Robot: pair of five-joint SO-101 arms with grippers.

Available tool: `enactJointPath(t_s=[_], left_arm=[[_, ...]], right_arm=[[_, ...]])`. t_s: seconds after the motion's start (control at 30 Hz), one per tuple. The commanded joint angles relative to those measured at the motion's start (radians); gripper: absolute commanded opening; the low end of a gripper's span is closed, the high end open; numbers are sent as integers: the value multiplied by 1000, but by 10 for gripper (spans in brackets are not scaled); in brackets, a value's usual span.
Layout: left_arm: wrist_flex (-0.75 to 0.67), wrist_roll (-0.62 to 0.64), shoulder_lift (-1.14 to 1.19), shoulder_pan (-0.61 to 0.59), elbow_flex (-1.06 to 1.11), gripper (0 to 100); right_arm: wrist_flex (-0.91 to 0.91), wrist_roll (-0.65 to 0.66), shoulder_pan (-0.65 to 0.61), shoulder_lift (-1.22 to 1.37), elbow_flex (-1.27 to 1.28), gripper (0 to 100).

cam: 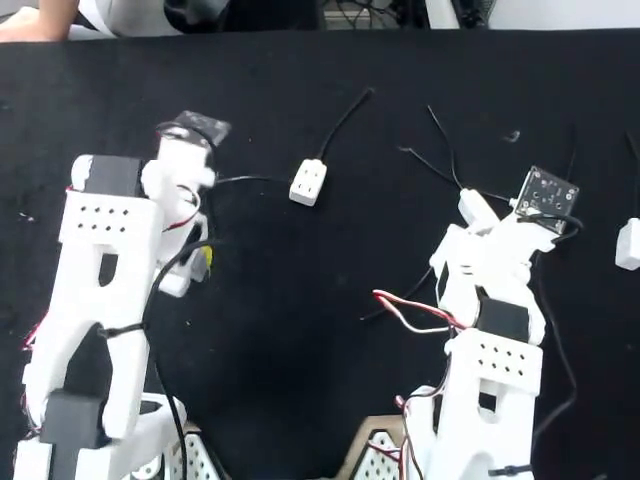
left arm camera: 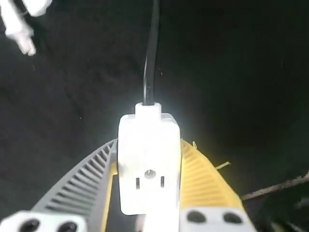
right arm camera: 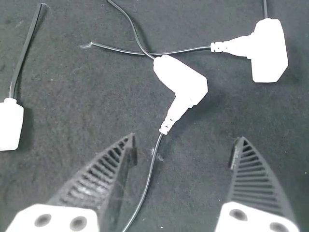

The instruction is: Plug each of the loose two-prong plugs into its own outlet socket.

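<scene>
- The left gripper [left arm camera: 149, 145] is clamping a white outlet socket [left arm camera: 148, 164].
- The right gripper [right arm camera: 186, 140] is hanging spread over an angled plug [right arm camera: 183, 84]; thin wires [right arm camera: 126, 21] are crossing just beside it, with a second plug [right arm camera: 268, 50] lying near.

A socket [left arm camera: 149, 164] sits between my left jaws, cord [left arm camera: 150, 48] running ahead. On the counter [right arm camera: 72, 72], a plug [right arm camera: 181, 87] lies just ahead of my right jaws' gap, second plug [right arm camera: 268, 50] beyond it. Mid-counter, between my arms: spare socket [cam: 308, 182].
</scene>
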Motion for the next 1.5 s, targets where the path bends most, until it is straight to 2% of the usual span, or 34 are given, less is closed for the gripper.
enactJointPath(t_s=[0.0, 0.1, 0.17, 0.37, 0.43, 0.57, 0.67, 0.73, 0.9, 1.0, 1.1, 1.23, 1.37, 1.47], left_arm=[[20, -422, -35, -36, 59, 30], [17, -706, -29, -39, 214, 30], [17, -807, -37, -35, 285, 30], [-15, -829, -40, 10, 375, 30], [-84, -755, -40, 18, 390, 30], [-290, -470, -29, 73, 430, 30], [-439, -354, -29, 127, 493, 32], [-502, -305, -29, 125, 507, 71], [-588, -141, -34, 113, 504, 239], [-646, 31, -40, 97, 503, 241], [-632, 140, -40, 96, 481, 237], [-545, 170, -40, 91, 392, 237], [-594, 256, -23, 42, 383, 237], [-468, 288, -29, 56, 383, 239]], right_arm=[[-9, -3, 17, -30, -7, 300], [-9, -3, 17, -30, -7, 300], [-9, -3, 17, -30, -7, 300], [-9, -3, 17, -30, -5, 300], [-9, -3, 17, -30, -5, 300], [-9, -3, 17, -30, -5, 300], [-9, -3, 17, -30, -5, 300], [-9, -3, 17, -30, -5, 300], [-9, -3, 15, -30, -5, 300], [-9, -3, 15, -30, -5, 300], [-9, -3, 15, -30, -5, 300], [-9, -3, 15, -30, -5, 300], [-9, -3, 15, -30, -5, 300], [-9, -3, 15, -30, -5, 300]])
